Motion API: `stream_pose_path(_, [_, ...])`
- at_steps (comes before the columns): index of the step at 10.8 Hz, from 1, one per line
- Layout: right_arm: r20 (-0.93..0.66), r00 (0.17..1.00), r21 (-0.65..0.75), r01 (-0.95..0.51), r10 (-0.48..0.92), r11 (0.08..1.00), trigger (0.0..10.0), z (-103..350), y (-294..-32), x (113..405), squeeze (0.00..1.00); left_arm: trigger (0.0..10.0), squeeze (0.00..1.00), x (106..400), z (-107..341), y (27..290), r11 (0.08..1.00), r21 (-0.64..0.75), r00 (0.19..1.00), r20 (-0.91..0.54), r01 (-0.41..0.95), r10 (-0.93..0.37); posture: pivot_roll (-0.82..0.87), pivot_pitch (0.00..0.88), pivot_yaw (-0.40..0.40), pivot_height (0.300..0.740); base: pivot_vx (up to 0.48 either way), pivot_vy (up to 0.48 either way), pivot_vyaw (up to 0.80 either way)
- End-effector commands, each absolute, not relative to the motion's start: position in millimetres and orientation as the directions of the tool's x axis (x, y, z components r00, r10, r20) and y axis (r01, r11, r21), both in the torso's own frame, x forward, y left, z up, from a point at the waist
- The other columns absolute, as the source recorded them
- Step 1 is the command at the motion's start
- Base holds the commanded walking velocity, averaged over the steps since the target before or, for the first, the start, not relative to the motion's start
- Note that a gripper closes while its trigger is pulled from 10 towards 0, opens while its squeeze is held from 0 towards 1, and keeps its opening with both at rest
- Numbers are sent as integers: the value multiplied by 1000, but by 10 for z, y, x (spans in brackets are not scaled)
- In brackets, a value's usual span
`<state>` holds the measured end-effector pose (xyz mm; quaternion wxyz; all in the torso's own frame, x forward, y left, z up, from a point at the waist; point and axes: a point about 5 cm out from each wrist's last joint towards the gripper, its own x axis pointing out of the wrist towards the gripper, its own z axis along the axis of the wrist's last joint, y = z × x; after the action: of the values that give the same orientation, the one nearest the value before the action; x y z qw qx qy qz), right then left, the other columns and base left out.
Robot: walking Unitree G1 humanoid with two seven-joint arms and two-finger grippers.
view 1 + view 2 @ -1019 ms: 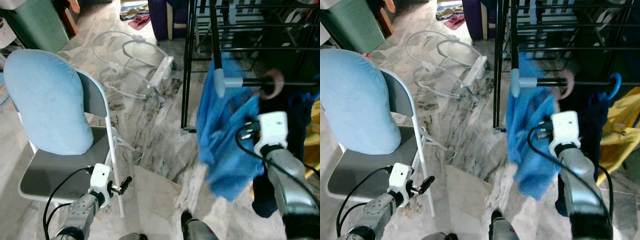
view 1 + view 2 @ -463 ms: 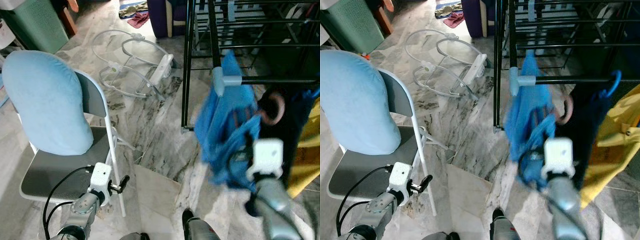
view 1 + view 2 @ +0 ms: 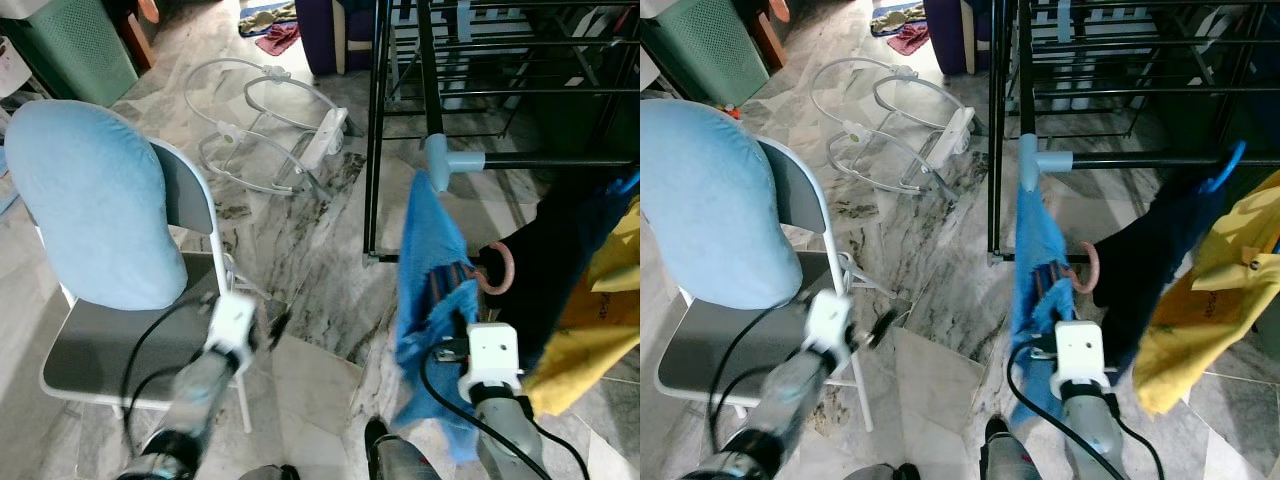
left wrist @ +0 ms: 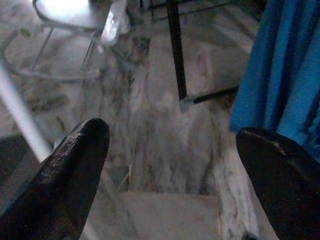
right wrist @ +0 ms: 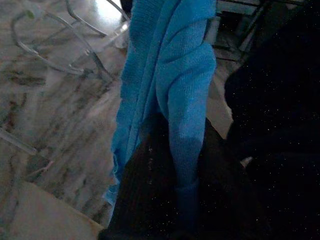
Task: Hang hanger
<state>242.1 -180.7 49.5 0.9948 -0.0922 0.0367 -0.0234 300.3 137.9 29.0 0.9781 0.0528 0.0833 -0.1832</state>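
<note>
Item 1, right pincer: we record its 2 black fingers closed on a fold of the blue garment, the cloth bunched between them in the right wrist view. The arm sits low before us, well under the rail. 1 second ago we held the same garment up near rail height; the arm has since dropped and the cloth has come down with it.

Item 2, pink hanger hook: it shows at the top of the blue garment, beside dark clothing, below the horizontal rail. We cannot tell whether it is caught on anything. 1 second ago it was up at the rail; we judge the hang not yet done, or slipped, and a fresh lift is probably needed.

Item 3, drying rack: black upright post and rails, with a pale blue end cap on the near rail. A yellow garment and a blue hanger hook sit further along.

Item 4, left pincer: fingers spread wide, holding nothing, over the marble floor. It has swung forward from its earlier low rest and is blurred.

Item 5, surroundings: folding chair with a light blue cushion on it; white wire frame on the floor; green basket.
</note>
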Motion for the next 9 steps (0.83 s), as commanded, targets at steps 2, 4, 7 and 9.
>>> stream_pose_path(2, [-50, 999, -166, 9, -17, 986, 0, 502, -1749, 2437, 0, 10000, 0, 2987, 402, 1392, 934, 88, 930, -156, 347, -331, -158, 208, 116, 740, -296, 0, 0])
stream_pose_path(4, [-57, 998, -148, -16, 7, 989, 0, 496, -1714, 2450, 0, 10000, 0, 2980, 446, 1370, 937, 91, 935, -150, 337, -322, -152, 203, 107, 740, -304, 0, 0])
stream_pose_path(7, [-74, 994, -133, -94, 85, 987, 0, 467, -1625, 2549, 0, 10000, 0, 2919, 475, 1317, 955, 77, 949, -160, 285, -271, -99, 169, 60, 740, -300, 0, 0])
stream_pose_path(9, [-72, 991, -118, -116, 108, 986, 0, 506, -1586, 2691, 0, 10000, 0, 2874, 447, 1390, 966, 79, 958, -171, 246, -230, -59, 169, 32, 740, -296, 0, 0])
